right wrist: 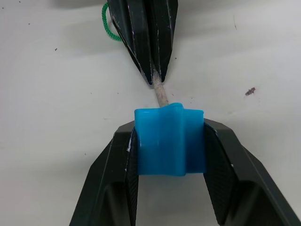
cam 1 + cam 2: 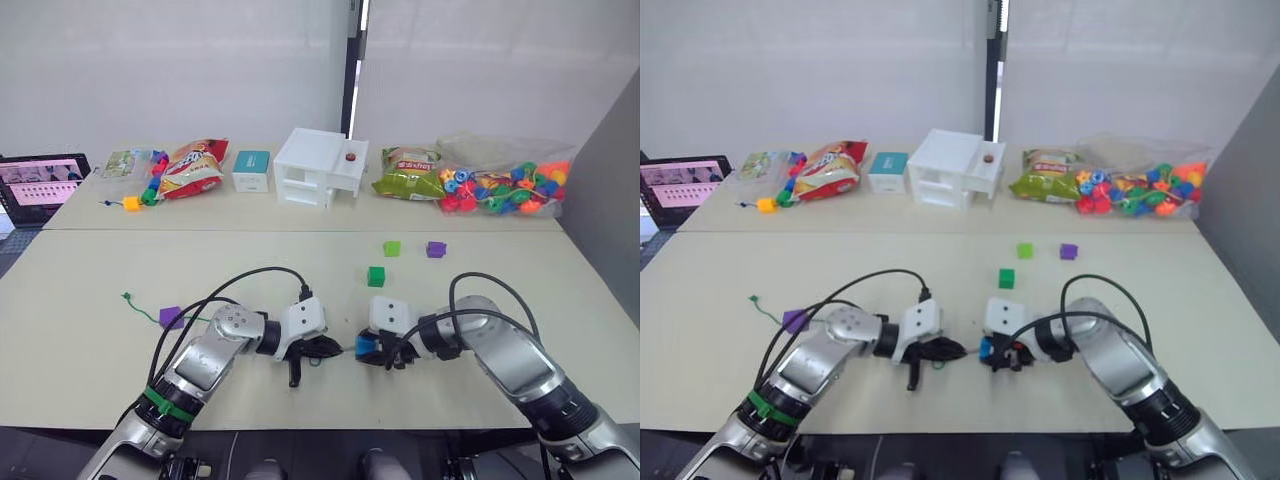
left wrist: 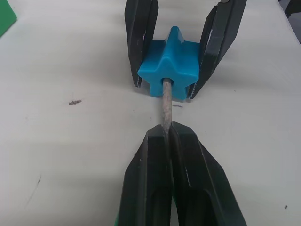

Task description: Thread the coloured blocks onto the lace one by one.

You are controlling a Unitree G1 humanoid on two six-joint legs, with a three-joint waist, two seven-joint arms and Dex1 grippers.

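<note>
Head views: the left tool [image 2: 322, 349] and the right tool [image 2: 372, 350] meet tip to tip near the front edge of the surface [image 2: 90, 290], with the blue block [image 2: 364, 347] only a small patch between them. The left wrist view resolves the junction: the left tool is clenched on the stiff grey tip [image 3: 165, 107] of the lace [image 1: 108, 23], and that tip enters the centre hole of the blue block, which appears star-shaped from this end and is grasped between the two fingers of the right tool. The right wrist view gives the reverse side, with the block's flat flanks against the finger pads [image 1: 218, 155] and a loop of green cord beside the left tool. From the left tool, the lace runs toward 9 o'clock across the surface, through a purple block [image 2: 171, 317] to its knotted end [image 2: 127, 297]. At 12 o'clock from the tools lies the dark green block [image 2: 376, 276]; beyond it, toward 1 o'clock, lie the light green block [image 2: 392, 248] and the second purple block [image 2: 435, 249], all well apart from the tools. The far edge carries a small white drawer cabinet [image 2: 318, 168], snack bags [image 2: 190, 168], a small teal box [image 2: 251, 170], a bag of round beads [image 2: 505, 187] and a yellow cube [image 2: 131, 203]; a laptop [image 2: 42, 185] stands at the far left. Black cables [image 2: 250, 275] arch over both forearms.
</note>
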